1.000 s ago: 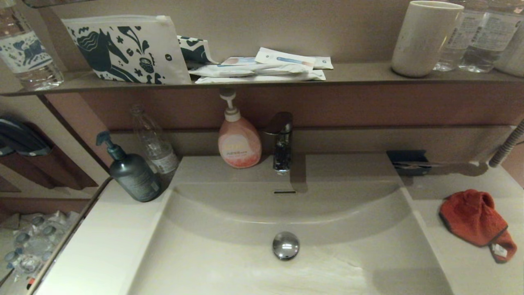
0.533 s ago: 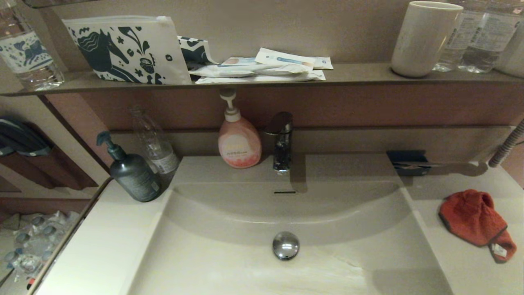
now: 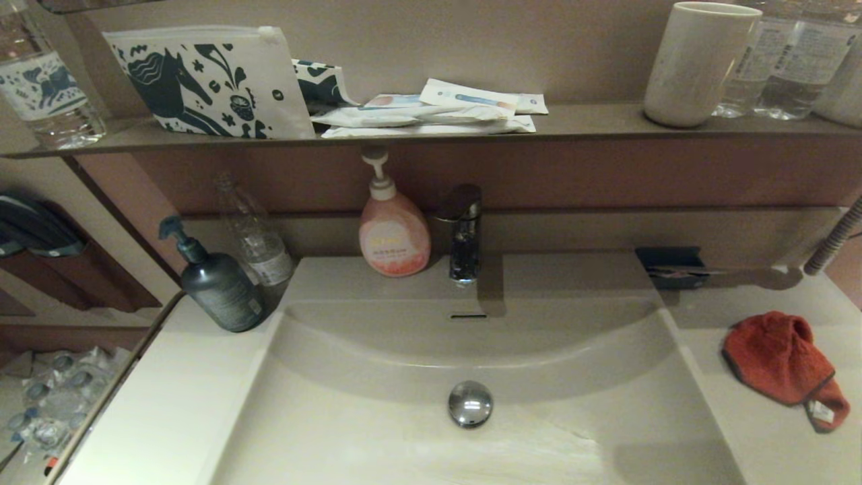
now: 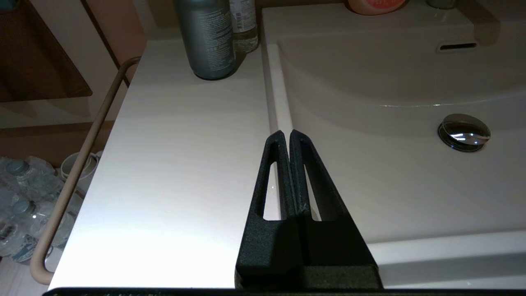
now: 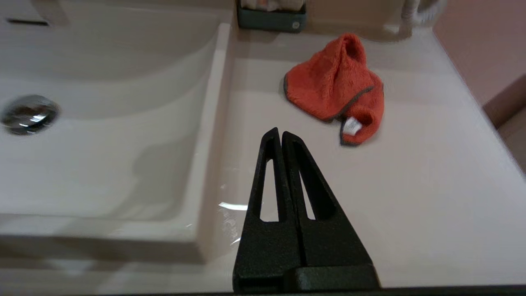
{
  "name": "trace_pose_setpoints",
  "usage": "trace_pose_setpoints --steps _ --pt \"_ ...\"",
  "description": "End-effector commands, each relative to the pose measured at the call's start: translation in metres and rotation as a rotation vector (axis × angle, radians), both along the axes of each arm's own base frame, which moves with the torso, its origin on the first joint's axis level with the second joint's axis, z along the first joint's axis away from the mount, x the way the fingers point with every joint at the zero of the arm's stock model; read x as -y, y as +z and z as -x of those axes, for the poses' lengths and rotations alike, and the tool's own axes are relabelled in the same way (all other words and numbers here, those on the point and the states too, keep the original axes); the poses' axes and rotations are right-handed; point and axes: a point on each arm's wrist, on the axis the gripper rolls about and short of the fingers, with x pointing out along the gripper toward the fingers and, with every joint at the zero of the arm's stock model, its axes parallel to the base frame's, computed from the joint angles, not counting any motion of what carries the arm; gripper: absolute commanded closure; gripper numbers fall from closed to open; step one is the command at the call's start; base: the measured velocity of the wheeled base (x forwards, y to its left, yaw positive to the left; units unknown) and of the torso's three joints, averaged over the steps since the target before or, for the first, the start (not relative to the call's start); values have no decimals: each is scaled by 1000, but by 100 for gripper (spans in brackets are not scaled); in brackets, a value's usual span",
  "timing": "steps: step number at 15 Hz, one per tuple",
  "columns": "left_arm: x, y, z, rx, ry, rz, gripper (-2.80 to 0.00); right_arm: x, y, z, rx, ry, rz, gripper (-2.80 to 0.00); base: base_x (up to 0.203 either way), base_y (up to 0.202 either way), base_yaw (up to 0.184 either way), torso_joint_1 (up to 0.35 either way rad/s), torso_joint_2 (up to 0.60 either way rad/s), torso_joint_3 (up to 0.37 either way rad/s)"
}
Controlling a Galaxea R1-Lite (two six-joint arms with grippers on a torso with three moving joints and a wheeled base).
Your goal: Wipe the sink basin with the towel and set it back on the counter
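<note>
Both grippers empty, towel lying on the desk

The left gripper [image 4: 285, 133] hangs over the desk [image 3: 155, 417] at the basin's 9 o'clock edge, fingers pressed together, holding nothing. The sink basin [image 3: 377, 438] lies in the middle, chrome drain plug [image 3: 470, 403] at its centre. The right gripper [image 5: 277, 133], likewise pressed together and empty, hangs above the desk at the basin's 3 o'clock side, apart from the crumpled towel [image 3: 778, 360]. Nothing has shifted since the earlier head views.
</note>
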Motion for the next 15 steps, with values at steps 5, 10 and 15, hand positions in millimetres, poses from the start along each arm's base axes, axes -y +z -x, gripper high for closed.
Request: trace_pose_setpoints --steps 5,10,15 --pt "0 0 0 0 0 0 0 -1 -14 -6 -12 23 23 0 0 0 0 0 0 0" --pt "0 0 0 0 0 0 0 -1 -19 -7 -19 45 -24 0 0 0 0 0 0 0" --pt "0 0 0 0 0 0 0 -1 -18 -7 -18 42 -26 0 0 0 0 0 0 0"
